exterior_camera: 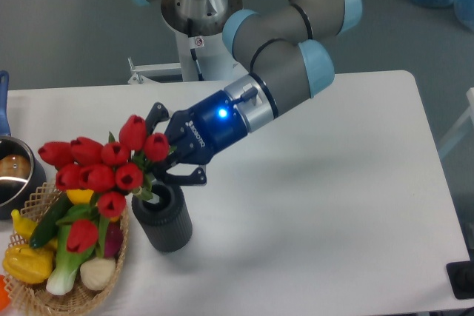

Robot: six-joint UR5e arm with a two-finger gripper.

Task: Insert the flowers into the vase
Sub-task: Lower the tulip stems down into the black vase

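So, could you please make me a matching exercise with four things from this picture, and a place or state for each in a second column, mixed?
Things:
1. flowers
2. vase
3. basket
4. claw

Places or states:
A. stands upright on the white table, mouth up
B. full of vegetables, at the table's front left corner
C. leaning left over the basket, stems reaching into the vase mouth
D. just above the vase, around the stems

Pairs: 1-C, 2-A, 3-B, 4-D

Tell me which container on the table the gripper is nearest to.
The short dark grey ribbed vase, just below the gripper. The woven wicker basket and the blue-handled metal pot sit further left.
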